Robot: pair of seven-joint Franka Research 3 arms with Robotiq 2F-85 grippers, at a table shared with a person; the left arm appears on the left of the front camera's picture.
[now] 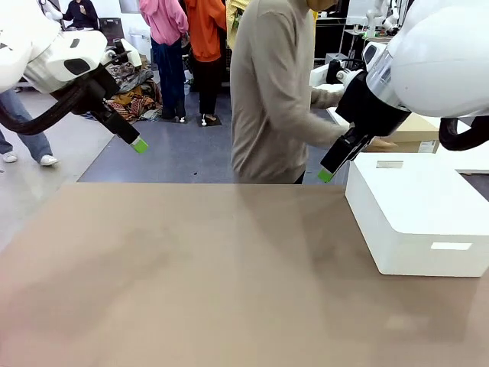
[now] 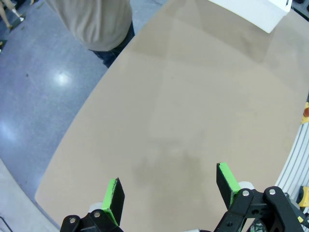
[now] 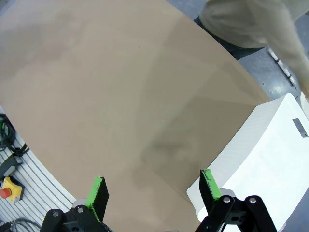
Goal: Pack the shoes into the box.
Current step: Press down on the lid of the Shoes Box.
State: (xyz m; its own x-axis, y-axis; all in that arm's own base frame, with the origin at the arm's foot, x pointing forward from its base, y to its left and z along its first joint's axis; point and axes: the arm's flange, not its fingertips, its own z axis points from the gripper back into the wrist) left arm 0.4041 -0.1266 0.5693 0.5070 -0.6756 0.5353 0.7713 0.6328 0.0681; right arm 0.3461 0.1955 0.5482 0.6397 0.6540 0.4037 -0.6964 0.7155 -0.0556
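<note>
The black shoes are out of view. A brown cardboard box (image 1: 418, 128) shows in part behind my right arm, beyond the table's far right. A person in a beige top (image 1: 271, 92) stands at the far edge, turned to the right with an arm reaching towards the cardboard box. My left gripper (image 1: 139, 145) hangs high over the far left of the table, open and holding nothing, its green pads (image 2: 114, 195) wide apart. My right gripper (image 1: 326, 176) hangs above the far right, open with nothing between its pads (image 3: 98, 189).
A big white rounded box (image 1: 420, 214) stands on the table's right side, just under my right gripper (image 3: 153, 191). The brown tabletop (image 1: 199, 275) stretches bare from there to the left. Other people stand farther back on the grey floor.
</note>
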